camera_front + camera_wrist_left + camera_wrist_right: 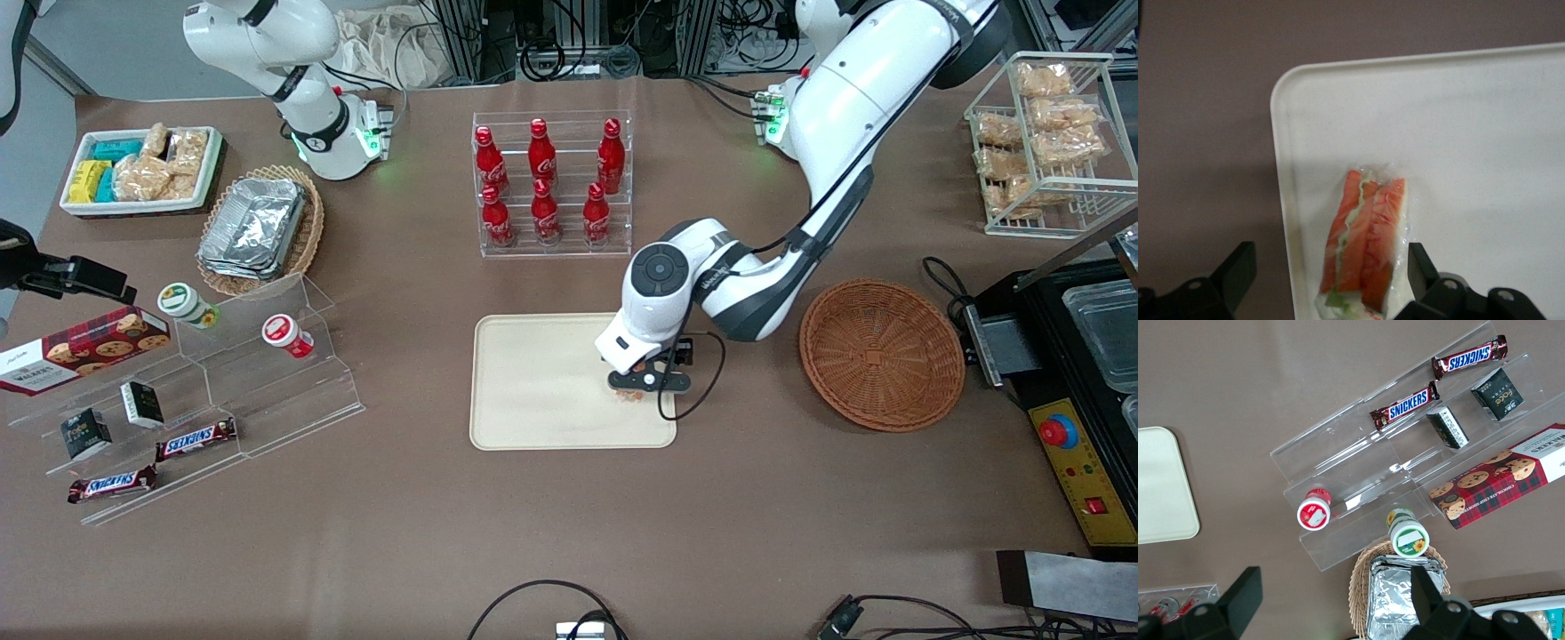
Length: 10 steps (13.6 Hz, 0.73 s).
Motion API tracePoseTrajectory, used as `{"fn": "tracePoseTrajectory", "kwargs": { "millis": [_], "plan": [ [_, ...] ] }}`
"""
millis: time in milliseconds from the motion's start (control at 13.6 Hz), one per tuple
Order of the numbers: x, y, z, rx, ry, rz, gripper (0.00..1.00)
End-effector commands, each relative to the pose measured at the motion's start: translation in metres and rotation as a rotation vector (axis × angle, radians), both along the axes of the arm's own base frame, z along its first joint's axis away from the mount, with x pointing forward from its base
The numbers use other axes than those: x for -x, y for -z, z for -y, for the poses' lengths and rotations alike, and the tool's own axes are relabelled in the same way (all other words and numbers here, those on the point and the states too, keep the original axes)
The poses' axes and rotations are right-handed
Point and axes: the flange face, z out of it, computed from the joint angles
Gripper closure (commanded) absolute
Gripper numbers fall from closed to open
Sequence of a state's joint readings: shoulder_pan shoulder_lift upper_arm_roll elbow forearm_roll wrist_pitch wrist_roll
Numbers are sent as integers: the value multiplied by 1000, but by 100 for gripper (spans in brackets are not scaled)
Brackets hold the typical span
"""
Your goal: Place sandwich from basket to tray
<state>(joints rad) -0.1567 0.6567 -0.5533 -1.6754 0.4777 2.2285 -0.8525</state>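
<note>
Sandwich on tray — near its corner toward the basket.
Gripper low over it, fingers spread wide either side, gripping nothing — basket beside the tray.

"SNICKERS" on bars; "WALKERS" on cookie box
</note>
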Motion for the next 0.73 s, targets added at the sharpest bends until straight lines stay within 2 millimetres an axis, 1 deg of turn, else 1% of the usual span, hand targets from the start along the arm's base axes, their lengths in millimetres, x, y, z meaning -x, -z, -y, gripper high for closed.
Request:
{"fn": "tracePoseTrajectory", "kwargs": {
  "millis": [0, 147, 220, 367, 441, 588, 661],
  "plan": [
    [-15, -50, -22, 19, -88, 29, 0],
    [-27, -76, -43, 16, -138, 40, 0],
    [-30, -87, -46, 10, -151, 46, 0],
    [-47, -107, -63, 18, -196, 56, 0],
    [-56, -118, -75, 6, -222, 53, 0],
    [-67, -145, -95, -19, -261, 54, 0],
    [-72, -155, -104, -23, -281, 57, 0]
  ]
}}
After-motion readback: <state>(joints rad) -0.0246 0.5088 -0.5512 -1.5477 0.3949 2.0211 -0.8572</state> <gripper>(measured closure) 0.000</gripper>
